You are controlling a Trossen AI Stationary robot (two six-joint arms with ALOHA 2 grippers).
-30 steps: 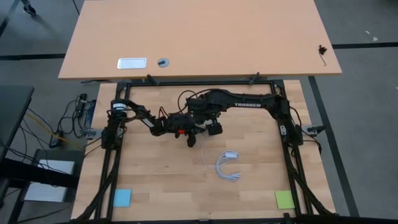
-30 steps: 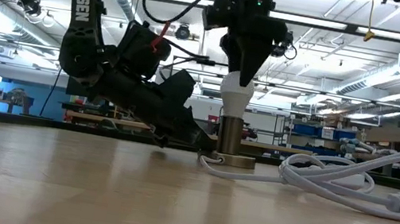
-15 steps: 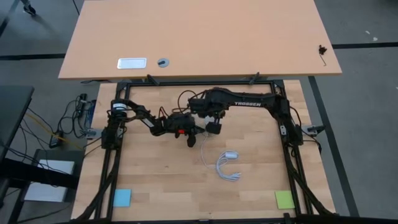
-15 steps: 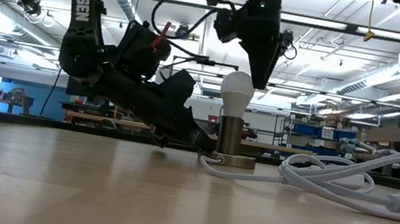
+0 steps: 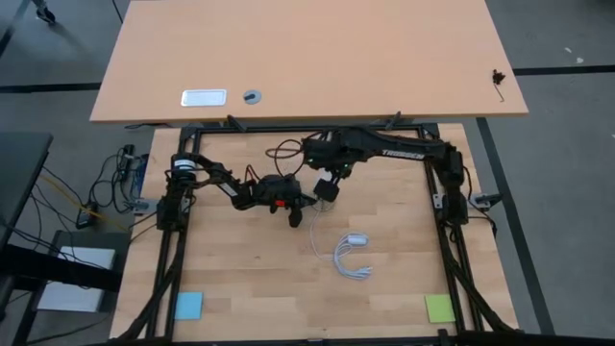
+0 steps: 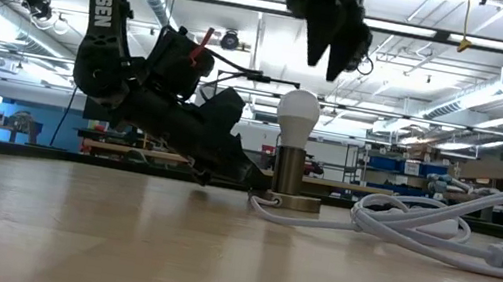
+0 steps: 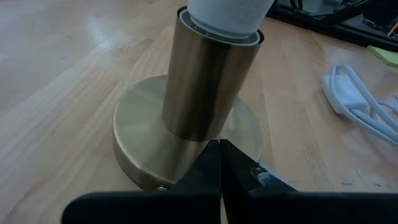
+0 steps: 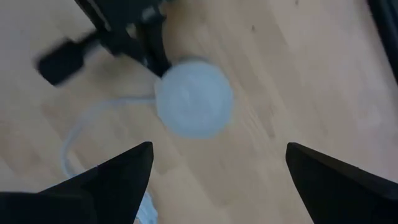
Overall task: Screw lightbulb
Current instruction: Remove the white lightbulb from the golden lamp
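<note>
The white frosted lightbulb (image 6: 298, 109) stands upright with its base in the brass socket tube (image 6: 288, 171), which rises from a round brass base (image 6: 286, 202) on the table. The bulb also shows from above in the right wrist view (image 8: 194, 97). My right gripper (image 6: 333, 61) is open and empty, above the bulb and a little to one side of it. My left gripper (image 7: 219, 149) is shut and lies low on the table, with its tips at the foot of the socket (image 7: 208, 81). My left gripper rests its shut fingertips (image 7: 214, 163) on the top of the round brass base (image 7: 245, 127), right at the foot of the tube. The fingers slant down from the table's left side. The socket stands upright, flat on the table.
A coiled white cord with a small plug (image 5: 351, 258) lies on the table right of the socket, and also shows in the low view (image 6: 440, 232). A blue note (image 5: 188, 305) and a green note (image 5: 439, 308) lie at the near corners. A larger table (image 5: 307, 58) stands beyond.
My right gripper has let go of the bulb's top, risen clear above it and drawn back a little toward the table's far edge. The bulb stays upright in the socket. My left gripper has kept still.
</note>
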